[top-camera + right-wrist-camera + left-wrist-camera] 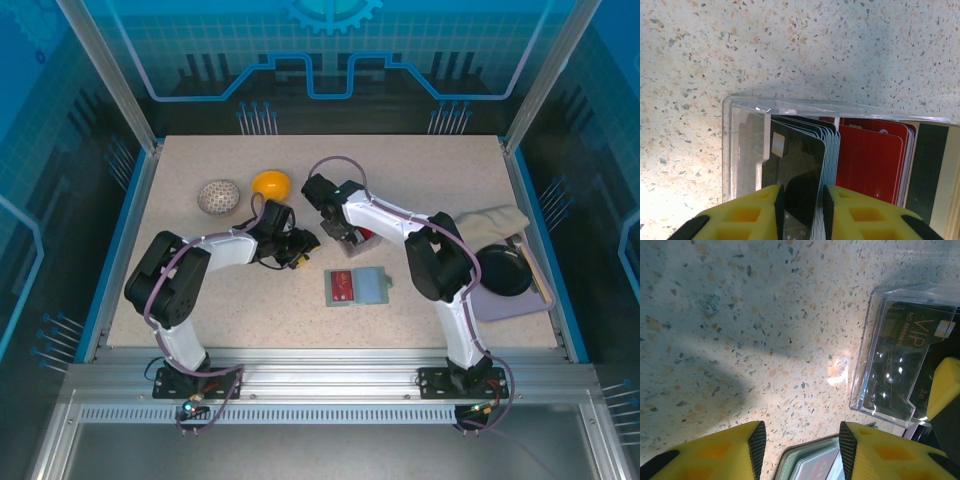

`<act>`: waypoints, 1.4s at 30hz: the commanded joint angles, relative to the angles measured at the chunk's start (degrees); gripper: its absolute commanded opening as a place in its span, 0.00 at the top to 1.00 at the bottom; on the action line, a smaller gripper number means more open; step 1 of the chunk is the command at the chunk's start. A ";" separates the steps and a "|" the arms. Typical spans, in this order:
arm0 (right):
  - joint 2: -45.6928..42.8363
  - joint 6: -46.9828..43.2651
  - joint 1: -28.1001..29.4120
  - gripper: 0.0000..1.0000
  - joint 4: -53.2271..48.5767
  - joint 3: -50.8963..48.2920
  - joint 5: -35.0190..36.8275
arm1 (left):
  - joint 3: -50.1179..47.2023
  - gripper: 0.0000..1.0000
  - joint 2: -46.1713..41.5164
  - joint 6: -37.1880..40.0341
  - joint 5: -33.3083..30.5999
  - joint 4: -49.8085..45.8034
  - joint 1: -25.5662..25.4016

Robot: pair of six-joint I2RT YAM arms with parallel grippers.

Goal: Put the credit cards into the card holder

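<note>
My top camera looks down from high, nearward of the clear card box (742,150); both wrist cameras sit close over it, sharing it.

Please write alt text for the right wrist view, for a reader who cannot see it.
The right gripper straddles a black card in a clear box, red cards beside it. The box rests on a speckled table.

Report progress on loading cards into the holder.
Done: one red card sits in the open card holder. In hand: right hand straddles a black card in the clear box, grip unclear; left hand open near the holder. Left: the stack of cards in the box.
</note>
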 commanded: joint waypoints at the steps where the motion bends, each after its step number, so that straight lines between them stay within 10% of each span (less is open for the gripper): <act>1: -2.19 -0.60 0.58 0.77 -0.69 -0.20 1.17 | -0.41 0.54 -1.69 -0.59 -0.05 0.07 0.35; 27: -8.74 0.78 -0.34 0.94 -2.05 -1.19 -3.60 | -0.31 0.54 -2.87 0.18 0.65 -0.05 0.38; 32: -14.78 4.18 -2.06 0.99 -1.33 -3.48 -12.15 | -0.38 0.52 -5.37 1.84 1.49 1.62 0.37; 42: -37.36 21.06 -19.13 1.00 19.43 -25.19 -53.38 | -0.38 0.37 -11.00 0.65 10.48 16.43 0.38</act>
